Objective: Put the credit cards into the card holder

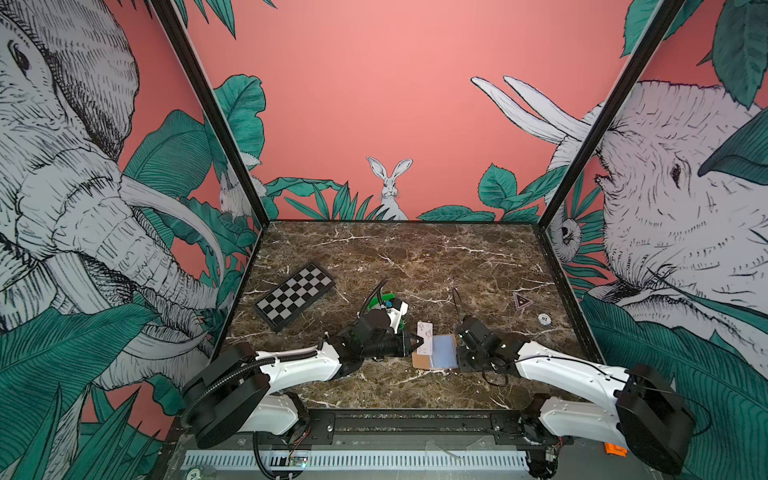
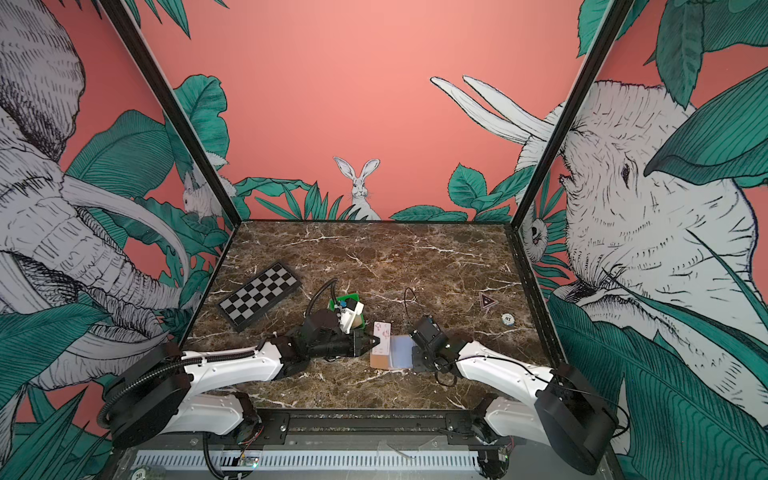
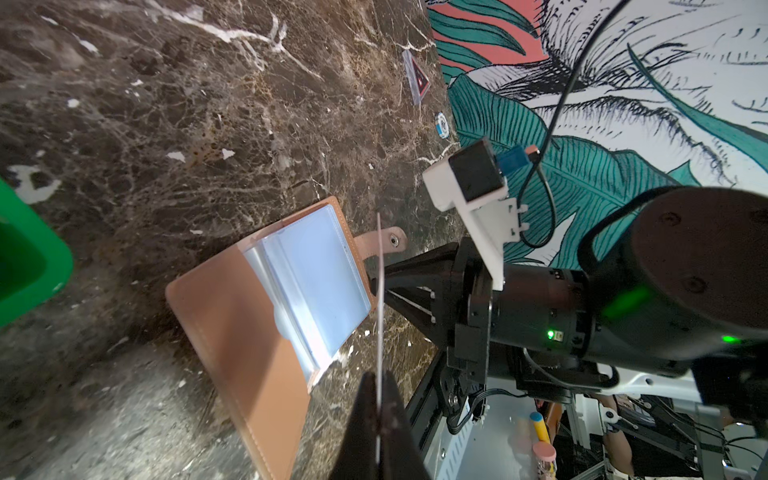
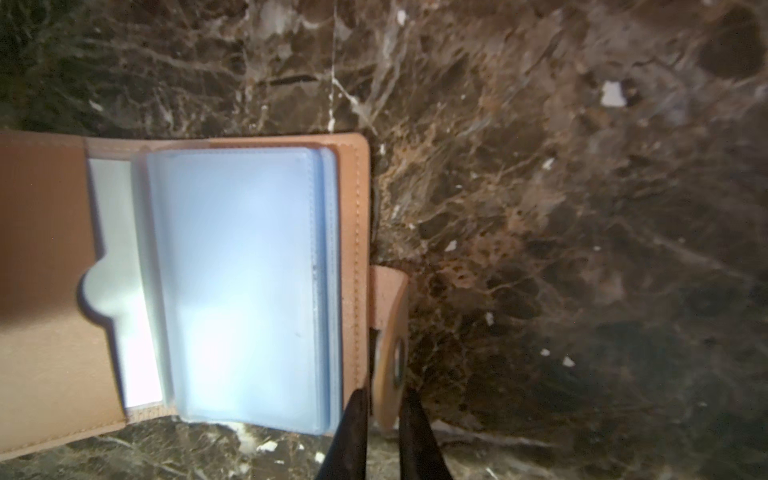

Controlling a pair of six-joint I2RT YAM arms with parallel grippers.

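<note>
Both my arms reach in from the near edge. My left gripper [image 3: 379, 409] is clamped tight on one card [image 1: 424, 333], held upright over the card holder [image 1: 435, 353], which lies open near centre. My right gripper [image 4: 384, 409] straddles the holder's snap tab [image 4: 390, 340], jaws narrowed, grip unclear. No card looks sleeved; I'd say insertion is just starting. Brown marble table [image 1: 415, 257]; a checkered board [image 1: 296, 297] far left, jungle-mural walls around.
</note>
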